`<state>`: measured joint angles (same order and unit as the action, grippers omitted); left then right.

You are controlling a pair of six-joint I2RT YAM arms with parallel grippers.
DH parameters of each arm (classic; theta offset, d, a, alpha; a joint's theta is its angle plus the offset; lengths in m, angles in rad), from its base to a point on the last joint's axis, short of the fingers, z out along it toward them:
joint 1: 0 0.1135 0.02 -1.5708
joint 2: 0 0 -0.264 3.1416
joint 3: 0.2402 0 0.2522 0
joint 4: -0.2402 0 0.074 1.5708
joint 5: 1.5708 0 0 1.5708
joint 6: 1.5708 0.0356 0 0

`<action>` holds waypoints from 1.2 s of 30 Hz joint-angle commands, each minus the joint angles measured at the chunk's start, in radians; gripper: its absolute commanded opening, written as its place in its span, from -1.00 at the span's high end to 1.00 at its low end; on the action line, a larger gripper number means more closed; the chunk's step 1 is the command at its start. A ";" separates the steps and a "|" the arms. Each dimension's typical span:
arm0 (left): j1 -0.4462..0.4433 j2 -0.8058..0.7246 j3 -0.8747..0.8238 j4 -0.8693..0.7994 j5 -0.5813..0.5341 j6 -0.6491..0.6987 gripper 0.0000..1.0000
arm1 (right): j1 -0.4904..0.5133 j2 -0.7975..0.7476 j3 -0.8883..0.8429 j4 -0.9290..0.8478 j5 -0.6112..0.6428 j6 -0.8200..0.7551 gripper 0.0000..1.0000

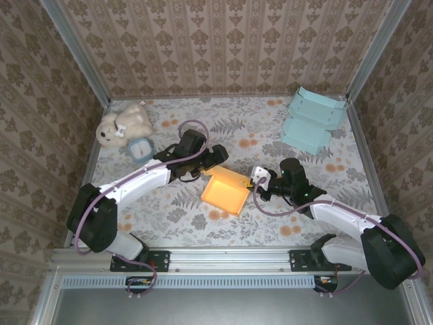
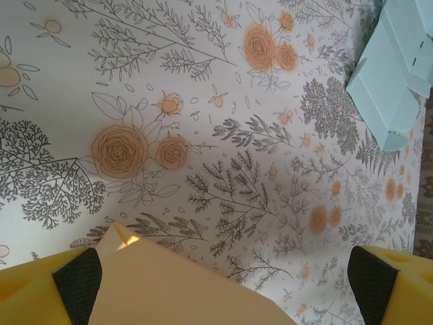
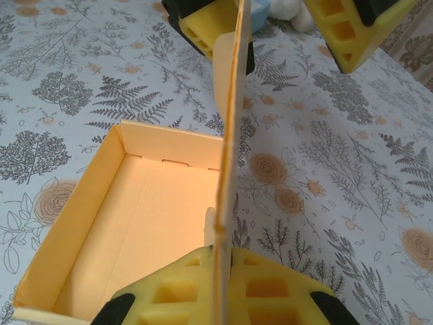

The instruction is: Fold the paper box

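Right wrist: right gripper [image 3: 220, 265] pinches the paper box [image 3: 145, 217] flap.

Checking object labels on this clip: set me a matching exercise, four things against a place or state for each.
1 orange paper box
2 teal paper box
3 plush toy
4 right gripper

a far left corner of the table
b shut on an upright flap
c far right corner of the table
d mid-table, between the two arms

Pairs: 1-d, 2-c, 3-a, 4-b
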<state>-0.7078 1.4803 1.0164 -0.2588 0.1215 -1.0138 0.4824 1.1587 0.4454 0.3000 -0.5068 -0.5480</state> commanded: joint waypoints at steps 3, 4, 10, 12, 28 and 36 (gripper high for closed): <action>-0.042 -0.001 -0.008 -0.014 -0.019 -0.044 -0.92 | 0.033 0.018 0.039 -0.046 0.043 -0.035 0.84; -0.047 -0.001 -0.007 -0.013 -0.023 -0.048 -0.91 | 0.039 0.020 0.041 -0.053 0.052 -0.039 0.84; -0.066 -0.001 -0.013 -0.003 -0.032 -0.062 -0.80 | 0.071 0.038 0.055 -0.080 0.098 -0.059 0.83; -0.070 -0.001 -0.016 -0.002 -0.037 -0.062 -0.73 | 0.076 0.041 0.056 -0.084 0.106 -0.061 0.83; -0.086 -0.004 -0.103 0.020 -0.093 -0.072 -0.52 | 0.124 0.024 0.058 -0.113 0.169 -0.067 0.62; -0.085 -0.028 -0.141 0.004 -0.136 -0.071 -0.51 | 0.135 -0.022 0.047 -0.132 0.207 -0.045 0.22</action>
<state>-0.7860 1.4796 0.8967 -0.2344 0.0166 -1.0744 0.6067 1.1740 0.4789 0.1864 -0.3214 -0.6018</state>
